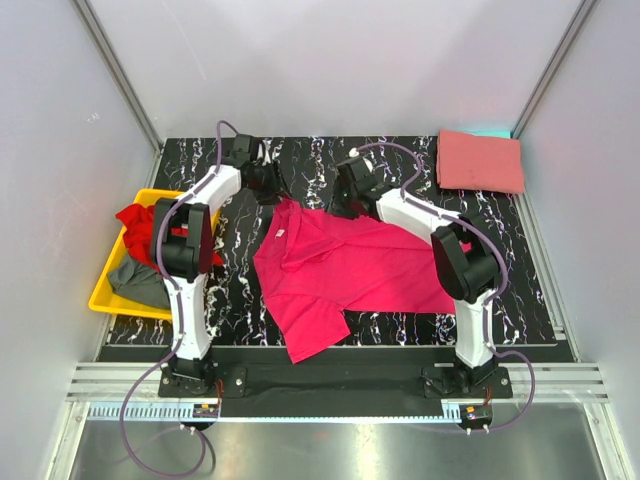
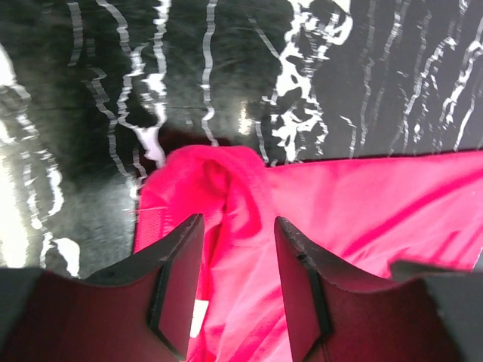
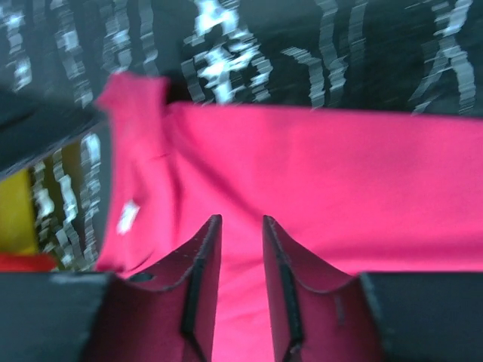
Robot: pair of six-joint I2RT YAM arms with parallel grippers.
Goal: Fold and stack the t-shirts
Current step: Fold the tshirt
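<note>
Surface (image 1: 510,290): black with white veining; it carries everything below.
Magenta shirt (image 1: 340,265): lies opened out but rumpled in the middle, between your two arms. Its collar end is toward the left and one flap trails to the near edge.
Left gripper (image 2: 238,222): your jaws stand apart with a clear gap. It sits over the shirt's far left corner, where the cloth bunches into a small fold just beyond the fingertips. Cloth shows through the gap, and none looks pinched.
Right gripper (image 3: 241,220): jaws parted by a narrower slot, over the shirt's far edge, with flat cloth under and beyond them. The view is blurred, and you can see no cloth nipped.
Label (image 3: 127,215): small and white, on the shirt to the left of your right gripper.
Salmon shirt (image 1: 480,160): folded flat at the far right corner, well apart from both grippers.
Bin (image 1: 105,285): yellow, at the left edge beside your left arm.
Red shirt (image 1: 140,222): heaped in the bin's far end.
Grey shirt (image 1: 138,280): crumpled in the bin's near end.
</note>
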